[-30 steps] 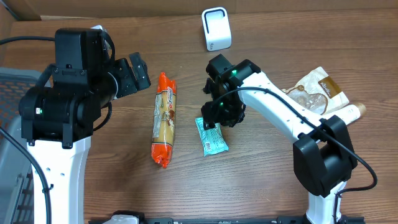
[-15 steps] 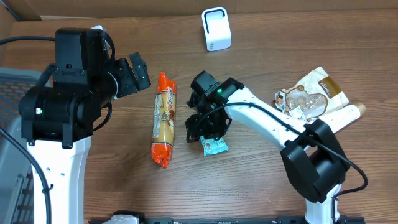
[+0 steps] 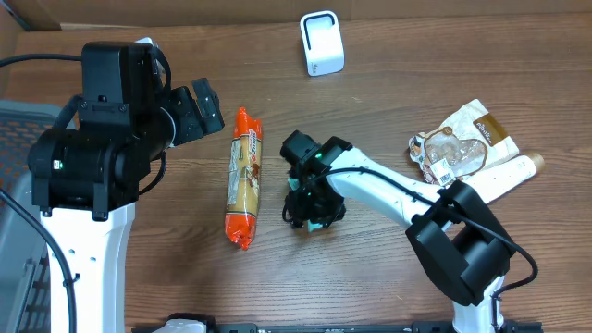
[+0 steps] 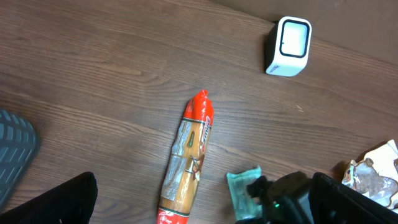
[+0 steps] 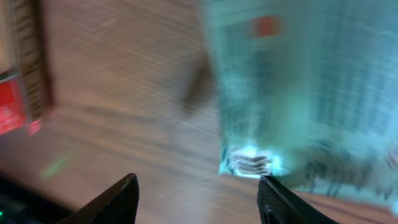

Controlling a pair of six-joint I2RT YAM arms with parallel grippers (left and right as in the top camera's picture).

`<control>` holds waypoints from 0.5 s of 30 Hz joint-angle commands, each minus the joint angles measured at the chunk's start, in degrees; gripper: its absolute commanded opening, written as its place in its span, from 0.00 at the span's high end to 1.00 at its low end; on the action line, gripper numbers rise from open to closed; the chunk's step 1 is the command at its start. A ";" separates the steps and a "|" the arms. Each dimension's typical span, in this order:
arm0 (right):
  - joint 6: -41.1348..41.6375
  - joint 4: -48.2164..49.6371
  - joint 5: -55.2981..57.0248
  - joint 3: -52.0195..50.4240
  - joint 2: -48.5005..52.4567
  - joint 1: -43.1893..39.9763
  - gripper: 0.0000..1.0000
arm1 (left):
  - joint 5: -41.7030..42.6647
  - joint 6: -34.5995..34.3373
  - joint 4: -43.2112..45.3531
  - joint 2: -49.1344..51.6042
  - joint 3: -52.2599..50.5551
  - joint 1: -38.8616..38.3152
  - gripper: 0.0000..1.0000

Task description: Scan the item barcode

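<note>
From overhead, my right gripper (image 3: 310, 199) is down at the middle of the wooden table (image 3: 388, 268) and covers nearly all of the teal foil snack packet (image 3: 320, 221); only a sliver of teal shows at the gripper's near side. My left wrist camera shows more: the packet's crimped end (image 4: 239, 190) lies flat on the wood, poking out beside the black body of my right arm. My right wrist camera is badly blurred, but there the packet (image 5: 292, 93) fills the upper right of the picture. Its sealed lower edge sits just above my right-hand fingertip (image 5: 268, 190), with bare wood in the gap between my two fingers. So those jaws stand partly apart over the packet's edge with nothing clamped between them. Whether a tip touches the foil I cannot tell. My left gripper (image 3: 205, 109) hangs above the table's left side with its fingers spread wide and nothing in them. The long clear biscuit packet with orange ends (image 3: 243, 178) lies just beside the teal packet, on the side towards my left arm. The small white box-shaped barcode scanner (image 3: 321, 43) stands upright at the far edge, well apart from both packets. The overhead and left wrist views both show the crumpled wrappers (image 3: 462, 139) on my right
</note>
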 commanded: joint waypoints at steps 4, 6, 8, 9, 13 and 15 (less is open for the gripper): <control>-0.94 1.81 20.26 -0.35 -1.01 -10.43 0.38 | -0.31 -0.37 0.07 0.09 0.90 0.22 0.00; -2.86 5.49 21.29 -0.33 -1.01 -13.62 0.38 | -0.31 -0.37 0.07 0.09 0.90 0.22 0.00; -4.66 9.75 20.65 -0.07 -1.01 -16.90 0.38 | -0.31 -0.37 0.07 0.09 0.90 0.22 0.01; -5.68 11.32 15.58 1.53 -1.01 -19.54 0.38 | -0.31 -0.37 0.07 0.09 0.90 0.22 0.00; -5.90 8.68 -0.81 6.73 -1.42 -22.21 0.43 | -0.31 -0.37 0.07 0.09 0.90 0.22 0.01; -5.88 8.00 -4.46 8.09 -1.81 -22.14 0.43 | -0.31 -0.37 0.07 0.09 0.90 0.22 0.00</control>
